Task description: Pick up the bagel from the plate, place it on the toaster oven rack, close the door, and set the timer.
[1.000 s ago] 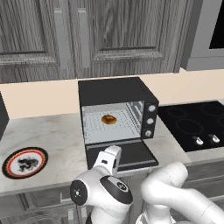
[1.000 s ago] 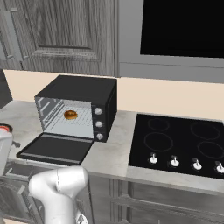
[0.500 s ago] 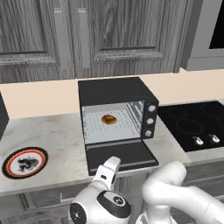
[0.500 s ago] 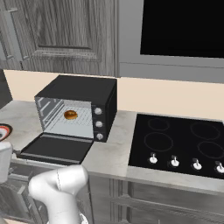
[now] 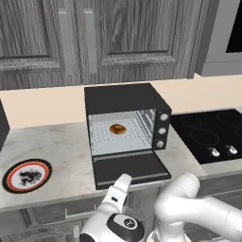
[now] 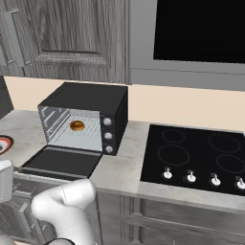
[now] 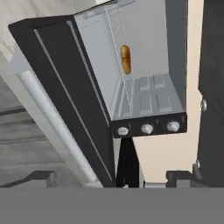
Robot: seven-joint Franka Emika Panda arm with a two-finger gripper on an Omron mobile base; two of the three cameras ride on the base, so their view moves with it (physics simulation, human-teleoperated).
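End effector (image 7: pixel 112 178) sits at the bottom of my hand view, fingers spread wide apart and holding nothing, below the lowered door (image 5: pixel 130 169) and its silver handle (image 7: pixel 54 122). Marble tabletop (image 5: pixel 66 156) runs across mid-frame under grey wooden cabinets (image 5: pixel 71 38), with a black cooktop (image 6: pixel 196 158) at right. Inside the toaster oven (image 5: pixel 124 118) at centre, the bagel (image 5: pixel 117 128) lies on the toaster oven rack (image 5: pixel 106 134). At lower left I see the plate (image 5: pixel 26 175), bare.
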